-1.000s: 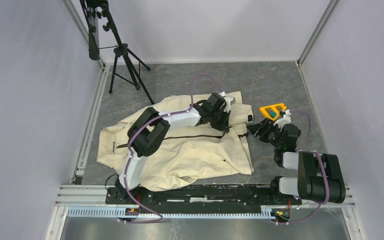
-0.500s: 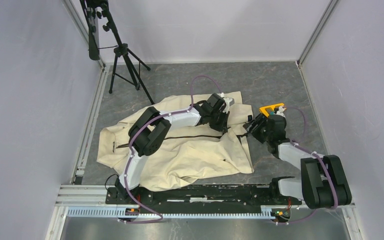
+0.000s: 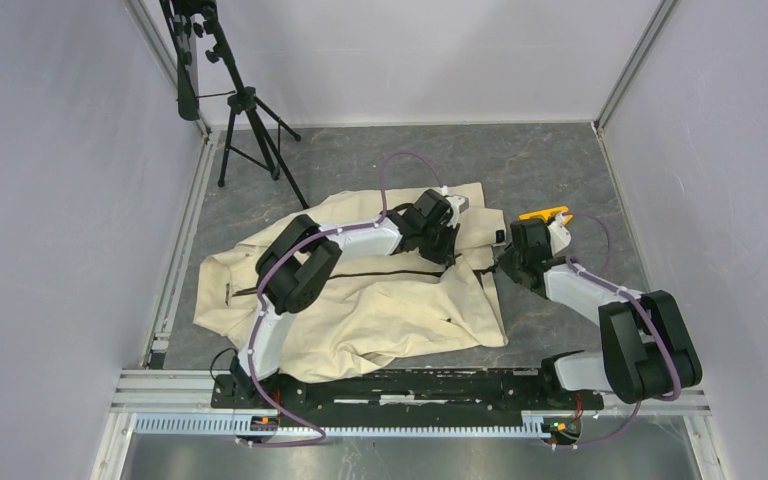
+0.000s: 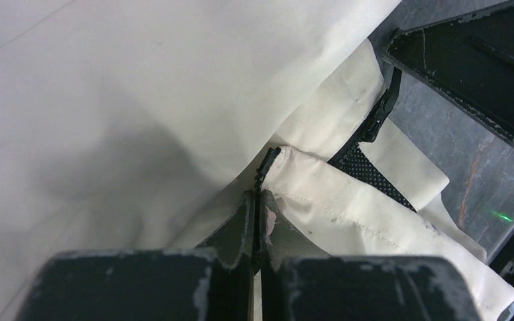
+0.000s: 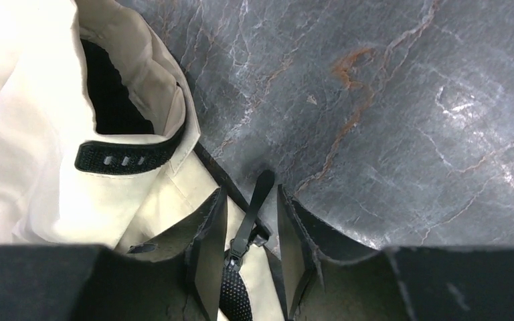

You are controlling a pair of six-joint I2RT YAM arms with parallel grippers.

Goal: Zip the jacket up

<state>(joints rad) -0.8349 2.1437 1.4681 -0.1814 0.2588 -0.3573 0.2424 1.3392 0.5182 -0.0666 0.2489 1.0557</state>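
The cream jacket (image 3: 360, 300) lies wrinkled on the dark floor, its dark zipper line (image 3: 380, 272) running across the front. My left gripper (image 3: 447, 242) is shut on the jacket's zipper edge; in the left wrist view (image 4: 258, 200) the dark zipper teeth (image 4: 266, 160) are pinched between its fingers. My right gripper (image 3: 505, 262) sits at the jacket's right hem. In the right wrist view it (image 5: 251, 214) is open, with the black zipper pull (image 5: 254, 204) lying between its fingers, untouched. The pull also shows in the left wrist view (image 4: 380, 110). A black hem tag (image 5: 120, 159) lies to the left.
A yellow tool (image 3: 545, 213) lies on the floor just behind the right gripper. A black tripod (image 3: 245, 110) stands at the back left. Grey walls close in the marbled floor (image 5: 408, 100) on three sides.
The right gripper has turned and moved slightly down at the jacket's hem, around the zipper pull. The left arm has stayed in place.
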